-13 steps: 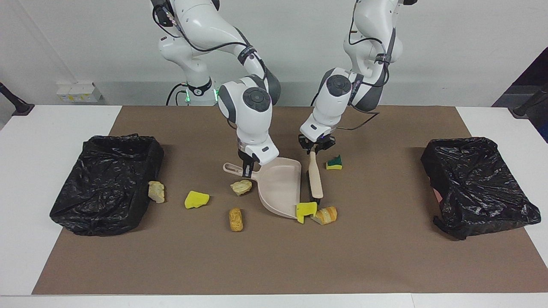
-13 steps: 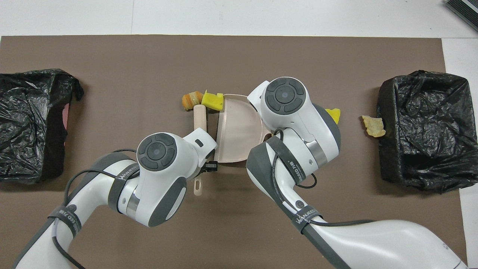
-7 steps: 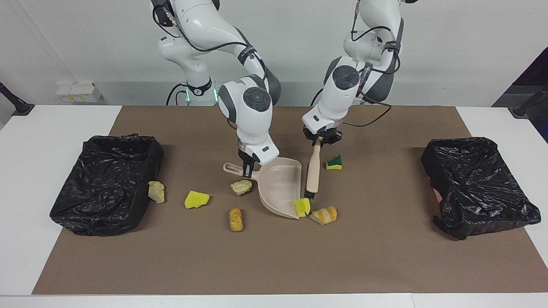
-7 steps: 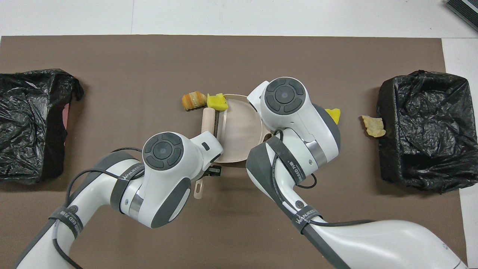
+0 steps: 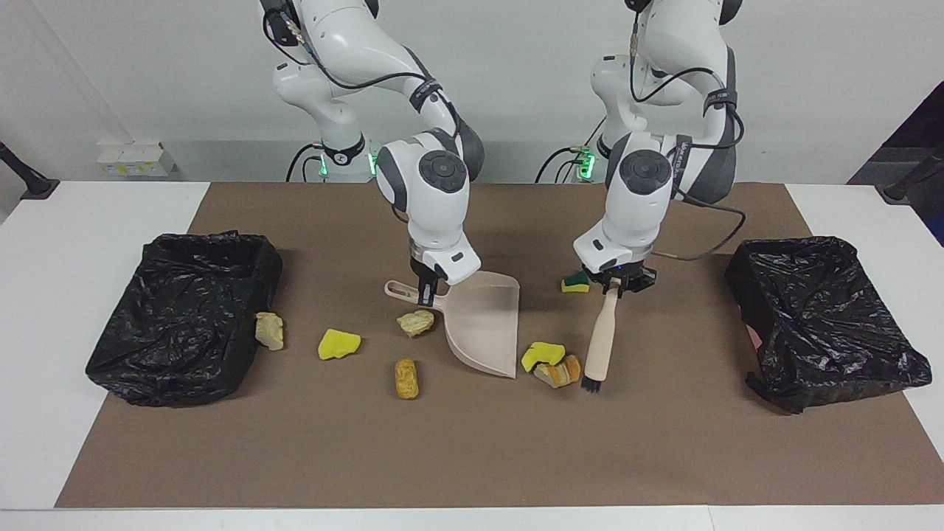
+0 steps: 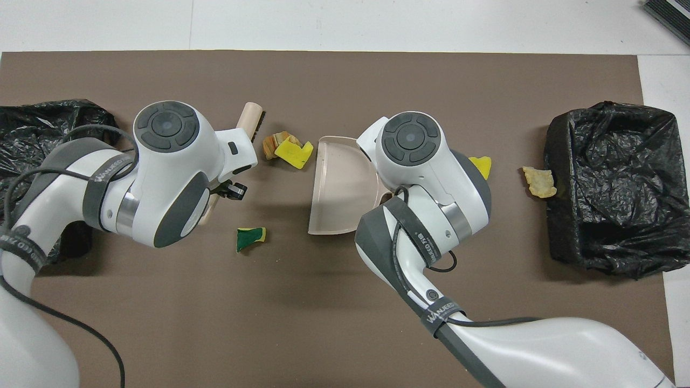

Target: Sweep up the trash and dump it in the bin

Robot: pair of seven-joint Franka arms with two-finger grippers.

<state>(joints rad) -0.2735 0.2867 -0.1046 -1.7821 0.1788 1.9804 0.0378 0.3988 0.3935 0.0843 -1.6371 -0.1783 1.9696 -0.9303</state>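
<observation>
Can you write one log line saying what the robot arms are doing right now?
left gripper: shut on brush, beside two scraps | right gripper: shut on dustpan | dustpan: empty

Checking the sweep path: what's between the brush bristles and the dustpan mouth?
Two scraps, touching: a yellow sponge chunk and a bread lump. Brush, dustpan. Clearest in the facing view.

Both arms are glossy white with dark grey joint caps, black cables, and green base lights.
</observation>
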